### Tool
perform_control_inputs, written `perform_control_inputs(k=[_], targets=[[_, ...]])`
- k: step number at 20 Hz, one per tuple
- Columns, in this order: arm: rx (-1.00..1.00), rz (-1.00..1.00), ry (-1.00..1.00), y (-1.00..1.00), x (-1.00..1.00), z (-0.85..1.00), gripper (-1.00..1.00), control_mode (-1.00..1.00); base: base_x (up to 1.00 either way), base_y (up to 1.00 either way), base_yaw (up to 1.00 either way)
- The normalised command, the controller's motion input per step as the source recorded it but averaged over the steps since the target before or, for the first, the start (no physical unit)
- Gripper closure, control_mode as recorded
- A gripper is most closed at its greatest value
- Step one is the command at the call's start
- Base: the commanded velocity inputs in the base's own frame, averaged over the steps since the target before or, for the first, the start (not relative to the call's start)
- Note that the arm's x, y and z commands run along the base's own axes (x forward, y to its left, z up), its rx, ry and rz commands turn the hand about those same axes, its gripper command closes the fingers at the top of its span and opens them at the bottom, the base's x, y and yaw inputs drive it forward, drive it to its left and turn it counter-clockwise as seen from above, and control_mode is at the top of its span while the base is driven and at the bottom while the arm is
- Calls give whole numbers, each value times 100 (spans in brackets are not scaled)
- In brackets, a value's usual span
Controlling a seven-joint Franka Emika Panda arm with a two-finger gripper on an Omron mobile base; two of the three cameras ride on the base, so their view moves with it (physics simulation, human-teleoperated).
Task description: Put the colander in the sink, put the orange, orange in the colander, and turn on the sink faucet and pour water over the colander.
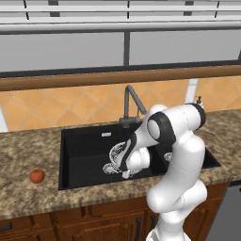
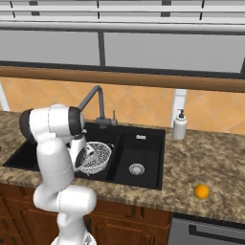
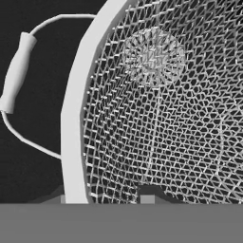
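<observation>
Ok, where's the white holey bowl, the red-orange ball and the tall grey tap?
White perforated colander [image 2: 97,156]: right base view, on its mesh wall, in the large basin.
Reddish-orange round fruit [image 1: 37,176]: left base view, on its middle, on the counter.
Tall dark-grey metal faucet [image 1: 128,101]: left base view, on its upright pipe.

Colander half behind the arm; pincer grip perhaps hidden.

Flanking base views, shared sink

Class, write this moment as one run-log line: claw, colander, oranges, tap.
claw: shut on colander rim | colander: in large sink basin | oranges: both on counter, red, orange | tap: no water
</observation>
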Motion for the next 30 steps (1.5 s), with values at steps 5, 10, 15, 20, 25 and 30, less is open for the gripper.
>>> perform_control_inputs(k=[5,10,15,20,25,30], targets=[[0,-3,0,0,-25,0,100,-100,0,0,0],[0,-3,0,0,-15,0,100,-100,0,0,0],[0,-1,0,0,-6,0,100,-100,0,0,0],[0,0,0,0,0,0,-100,-100,0,0,0],[0,0,0,0,0,0,-100,-100,0,0,0],[0,0,-4,0,0,7,-100,-100,0,0,0]])
